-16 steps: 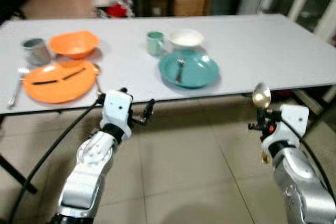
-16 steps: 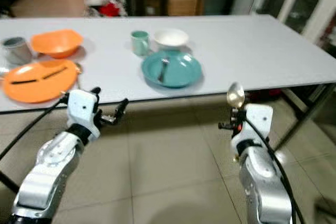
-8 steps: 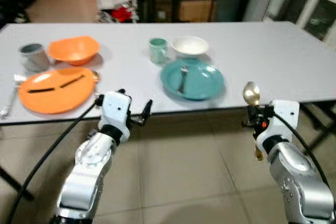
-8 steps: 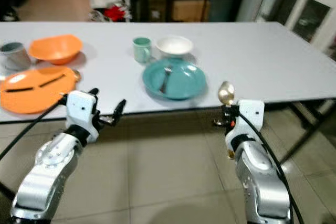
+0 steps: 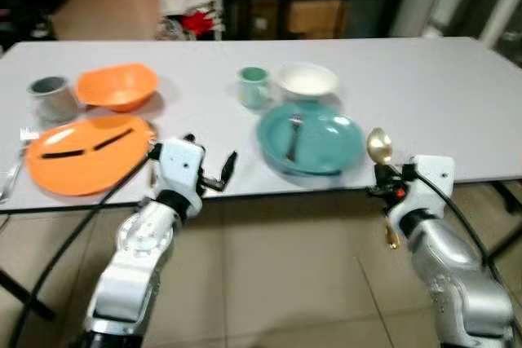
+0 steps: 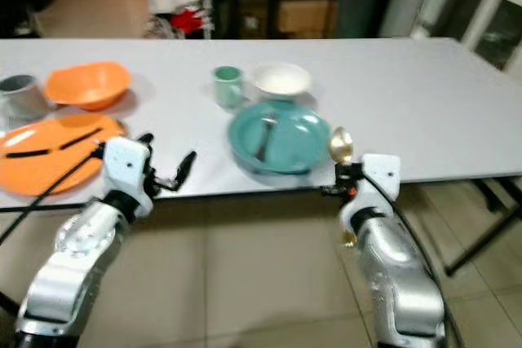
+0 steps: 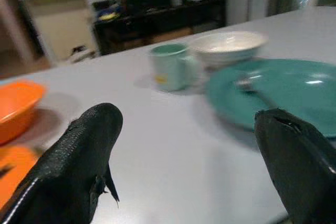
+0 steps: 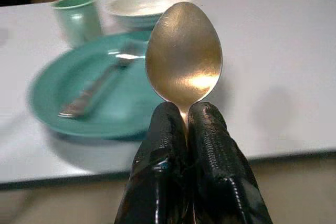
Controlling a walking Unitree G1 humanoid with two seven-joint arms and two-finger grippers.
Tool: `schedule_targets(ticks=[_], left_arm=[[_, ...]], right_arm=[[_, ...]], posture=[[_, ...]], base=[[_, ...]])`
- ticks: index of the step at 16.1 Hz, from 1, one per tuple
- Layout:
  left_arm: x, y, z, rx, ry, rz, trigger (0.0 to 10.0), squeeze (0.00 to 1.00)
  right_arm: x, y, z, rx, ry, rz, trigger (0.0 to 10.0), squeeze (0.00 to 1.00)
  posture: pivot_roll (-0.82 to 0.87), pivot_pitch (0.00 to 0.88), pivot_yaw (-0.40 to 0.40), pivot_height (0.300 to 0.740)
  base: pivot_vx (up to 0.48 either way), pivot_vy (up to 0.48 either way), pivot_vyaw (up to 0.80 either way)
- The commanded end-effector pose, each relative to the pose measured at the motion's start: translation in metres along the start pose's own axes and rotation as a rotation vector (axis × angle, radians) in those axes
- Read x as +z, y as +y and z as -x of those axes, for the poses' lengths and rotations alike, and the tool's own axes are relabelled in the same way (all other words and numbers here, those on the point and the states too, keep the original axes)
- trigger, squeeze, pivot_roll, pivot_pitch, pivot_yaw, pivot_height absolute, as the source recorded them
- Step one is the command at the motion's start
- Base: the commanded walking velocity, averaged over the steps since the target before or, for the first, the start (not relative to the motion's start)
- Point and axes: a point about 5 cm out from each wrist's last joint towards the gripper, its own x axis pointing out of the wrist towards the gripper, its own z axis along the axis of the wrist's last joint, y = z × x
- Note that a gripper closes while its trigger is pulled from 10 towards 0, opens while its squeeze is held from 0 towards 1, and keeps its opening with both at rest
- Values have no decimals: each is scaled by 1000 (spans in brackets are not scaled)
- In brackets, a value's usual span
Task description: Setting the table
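Note:
My right gripper (image 5: 382, 186) is shut on a gold spoon (image 5: 378, 147), bowl end up, held at the table's near edge just right of the teal plate (image 5: 326, 143). A fork (image 5: 294, 129) lies in that plate. Behind it stand a mint cup (image 5: 254, 87) and a white bowl (image 5: 307, 81). The spoon's bowl (image 8: 184, 59) sits above the pressed fingertips (image 8: 205, 124) in the right wrist view. My left gripper (image 5: 214, 170) is open at the table edge, left of the teal plate, nothing between its fingers (image 7: 79, 171).
The white table (image 5: 440, 79) spans the view. At its left are an orange plate (image 5: 81, 156) with dark chopsticks, an orange bowl (image 5: 118, 85), a grey cup (image 5: 49, 95) and a fork (image 5: 16, 169). Tiled floor lies below; dark shelving stands behind.
The camera has come closer to the table and shifted. My right gripper with the spoon has reached the table edge beside the teal plate. The left gripper keeps its pose.

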Motion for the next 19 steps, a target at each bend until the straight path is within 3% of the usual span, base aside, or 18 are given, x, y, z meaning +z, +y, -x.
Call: schedule_targets(ticks=[1,12,16,19], left_arm=[[-1,0,-1,-3,5,-1,10000,59],[0,-2,0,-12,8,2,10000,63],[0,0,2,-4,14,-6,10000,47],[1,0,4,-60,21,-29,10000,31]], right_arm=[[3,-2,-1,0,-10,1,10000,0],[10,4,-8,28,-14,-3,10000,0],[10,11,-17,61,19,-48,10000,0],[13,19,-26,104,38,-132,10000,0]], posture=[[27,0,-17,740],[29,0,-22,740],[40,0,-40,740],[55,0,-51,740]], base=[[322,0,0],[323,0,0],[157,0,0],[0,0,0]])
